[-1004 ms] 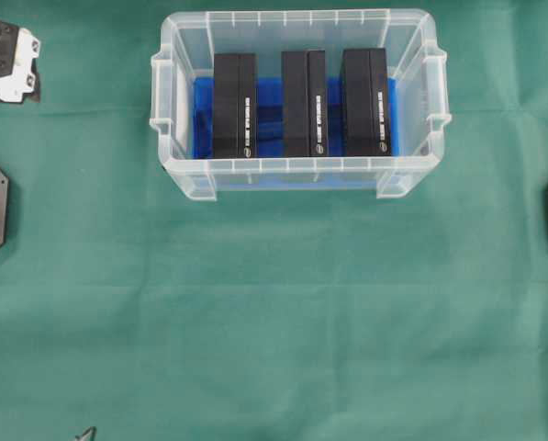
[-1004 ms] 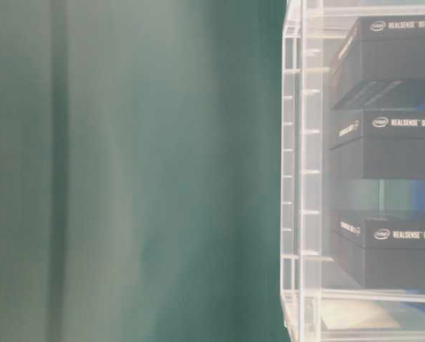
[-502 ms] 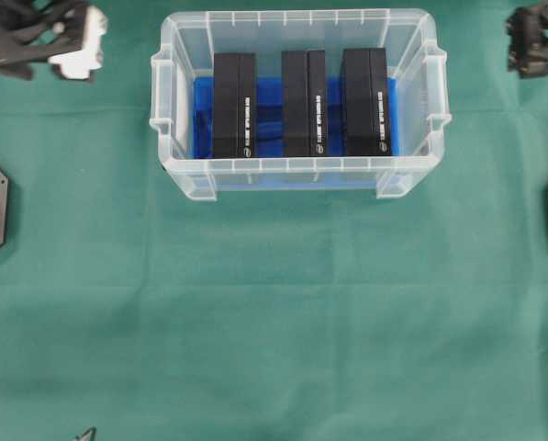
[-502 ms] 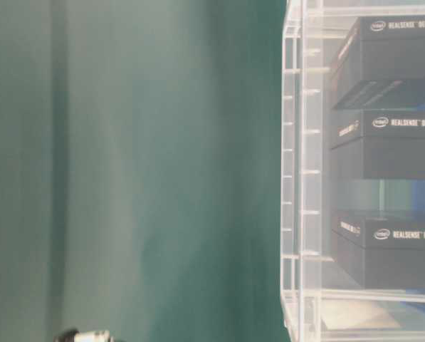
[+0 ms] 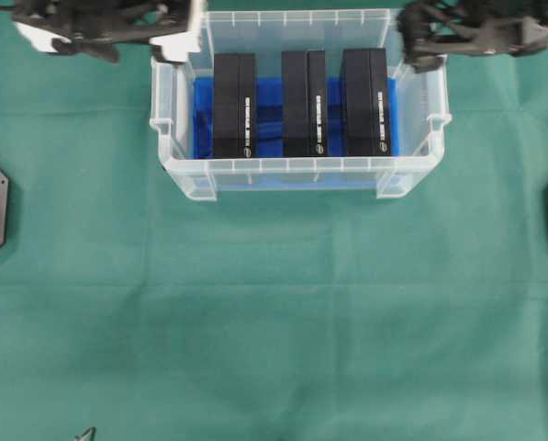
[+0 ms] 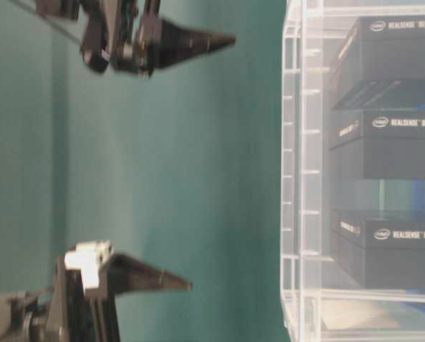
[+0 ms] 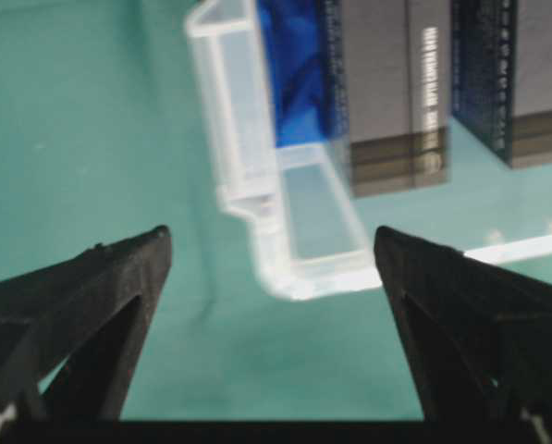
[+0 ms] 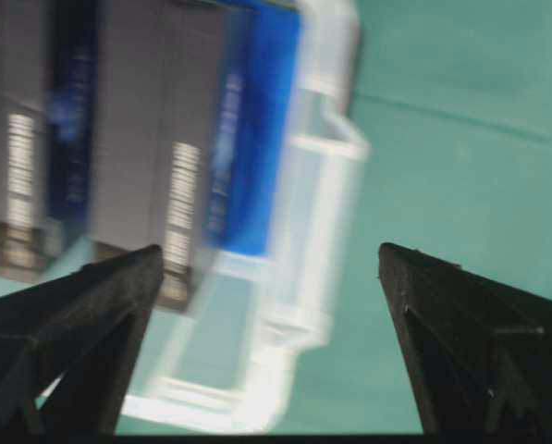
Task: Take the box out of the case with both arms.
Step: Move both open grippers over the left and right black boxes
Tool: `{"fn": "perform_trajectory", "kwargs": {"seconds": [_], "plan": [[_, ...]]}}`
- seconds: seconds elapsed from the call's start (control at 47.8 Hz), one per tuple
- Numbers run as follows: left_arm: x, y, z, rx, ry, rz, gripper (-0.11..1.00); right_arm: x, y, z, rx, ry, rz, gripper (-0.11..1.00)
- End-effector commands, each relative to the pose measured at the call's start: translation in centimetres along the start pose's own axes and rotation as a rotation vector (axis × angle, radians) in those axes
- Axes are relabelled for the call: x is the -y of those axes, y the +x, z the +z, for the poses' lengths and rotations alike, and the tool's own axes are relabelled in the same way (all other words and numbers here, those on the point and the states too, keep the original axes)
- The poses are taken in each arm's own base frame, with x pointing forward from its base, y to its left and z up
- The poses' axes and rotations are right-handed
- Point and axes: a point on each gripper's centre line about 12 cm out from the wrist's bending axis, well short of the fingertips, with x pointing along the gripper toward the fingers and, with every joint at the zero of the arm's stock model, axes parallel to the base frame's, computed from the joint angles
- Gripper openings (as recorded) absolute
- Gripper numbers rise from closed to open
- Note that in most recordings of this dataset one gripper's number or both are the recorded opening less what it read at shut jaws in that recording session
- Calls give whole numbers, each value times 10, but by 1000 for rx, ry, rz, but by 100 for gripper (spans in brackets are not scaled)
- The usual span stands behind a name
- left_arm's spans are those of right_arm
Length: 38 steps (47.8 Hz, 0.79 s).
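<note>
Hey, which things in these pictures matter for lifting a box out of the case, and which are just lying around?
For the job:
- case
- three black boxes: left box, middle box, right box
- left gripper, open
- right gripper, open

Just there:
- blue sheet lining the case
- green cloth over the table

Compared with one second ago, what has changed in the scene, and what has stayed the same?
Both arms have come in toward the case. The left gripper now sits at its far left corner, the right gripper at its far right corner. Both are wide open and hold nothing; neither has visibly touched a box. The case and the three black boxes inside it have not moved.
</note>
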Motion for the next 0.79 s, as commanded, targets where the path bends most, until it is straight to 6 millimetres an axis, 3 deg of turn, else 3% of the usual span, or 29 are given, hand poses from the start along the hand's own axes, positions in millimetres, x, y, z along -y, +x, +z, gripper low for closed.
{"fn": "perform_trajectory", "kwargs": {"seconds": [0.0,0.314,0.774], "plan": [[14,-9,3,20,9,-39,85,-17,-11,5,18,-7,50,96],[43,0,12,26,17,-46,85,-49,-7,11,23,-27,68,96],[61,12,17,31,34,-56,85,-52,-6,11,25,-26,66,95]]}}
